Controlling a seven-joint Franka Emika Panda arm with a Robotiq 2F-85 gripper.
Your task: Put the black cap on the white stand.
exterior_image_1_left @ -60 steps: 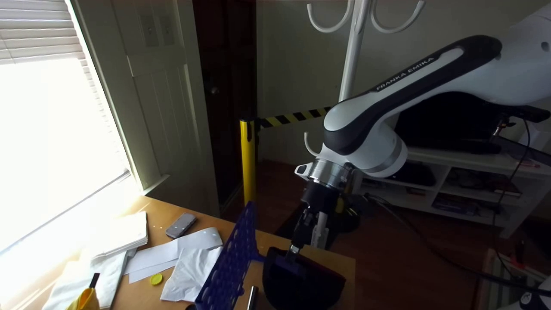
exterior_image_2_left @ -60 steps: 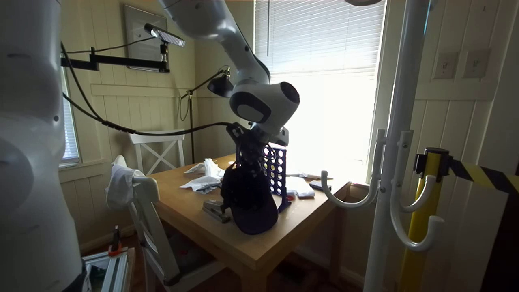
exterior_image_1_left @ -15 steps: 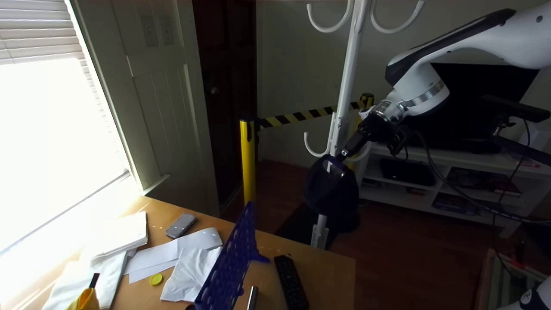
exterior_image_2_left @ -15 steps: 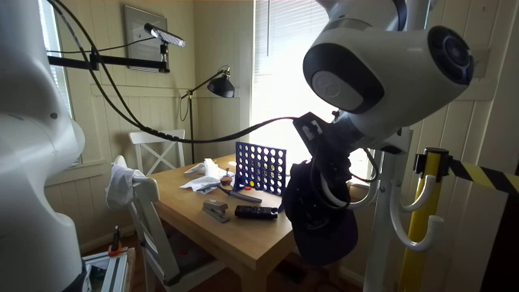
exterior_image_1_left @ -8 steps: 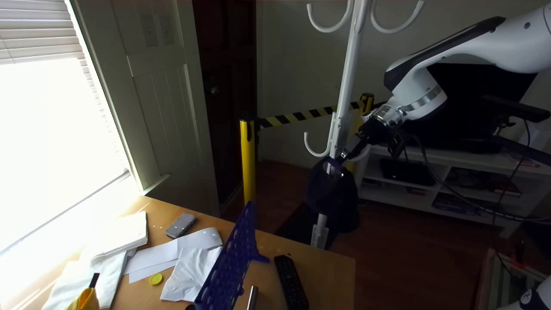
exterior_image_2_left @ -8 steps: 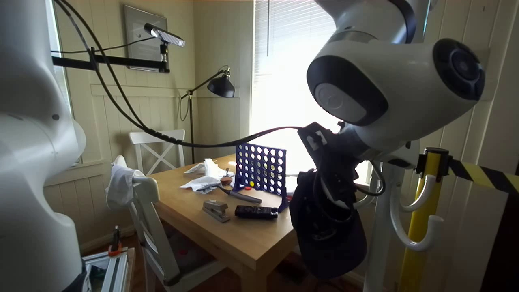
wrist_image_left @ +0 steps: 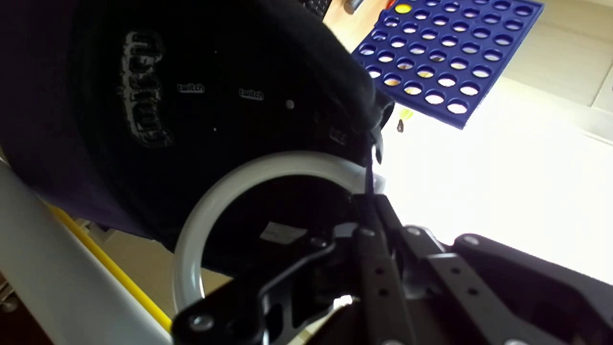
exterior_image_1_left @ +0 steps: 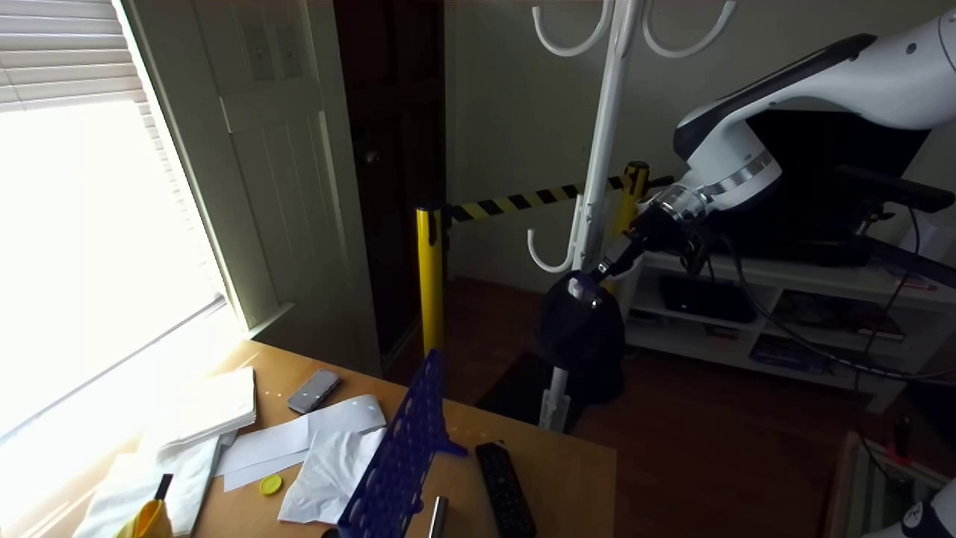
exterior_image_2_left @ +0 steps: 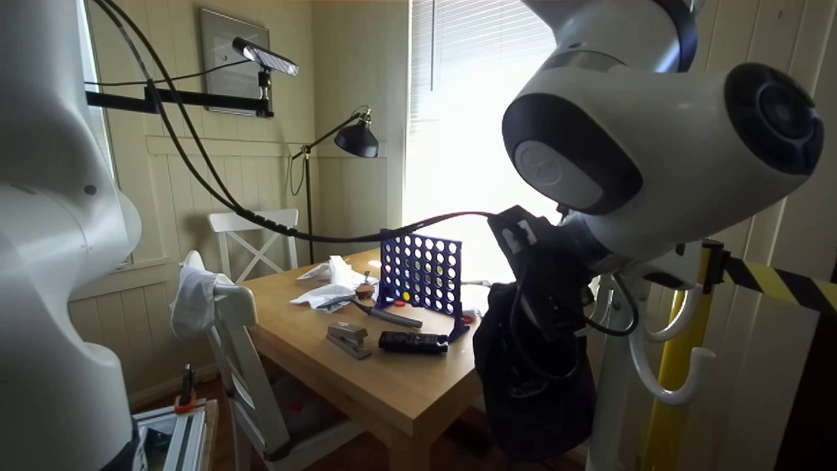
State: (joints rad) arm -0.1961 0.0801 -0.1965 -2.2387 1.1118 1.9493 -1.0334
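The black cap point(exterior_image_1_left: 571, 329) hangs from my gripper point(exterior_image_1_left: 599, 275) at a lower hook of the white stand point(exterior_image_1_left: 609, 112). The cap also shows in an exterior view point(exterior_image_2_left: 536, 418) and fills much of the wrist view point(wrist_image_left: 215, 62), where its inside faces the camera. My gripper point(wrist_image_left: 368, 197) is shut on the cap's thin strap or edge. In the wrist view the curved white hook point(wrist_image_left: 201, 225) lies across the cap's inside, and the strap crosses it close to its tip. In an exterior view a white piece shows in the cap's back opening. The arm hides part of the stand point(exterior_image_2_left: 608, 418).
The wooden table point(exterior_image_2_left: 366, 379) holds a blue grid frame point(exterior_image_2_left: 422, 268), a stapler point(exterior_image_2_left: 348, 340), a black remote point(exterior_image_2_left: 413, 342) and papers point(exterior_image_1_left: 328, 471). Yellow posts point(exterior_image_1_left: 431, 276) with striped tape stand behind. Another lower hook point(exterior_image_1_left: 549, 258) is close by.
The cap has gone from over the table to the stand's lower hook, gripper still shut on it. In the last second cap and gripper have moved slightly down and right in an exterior view.
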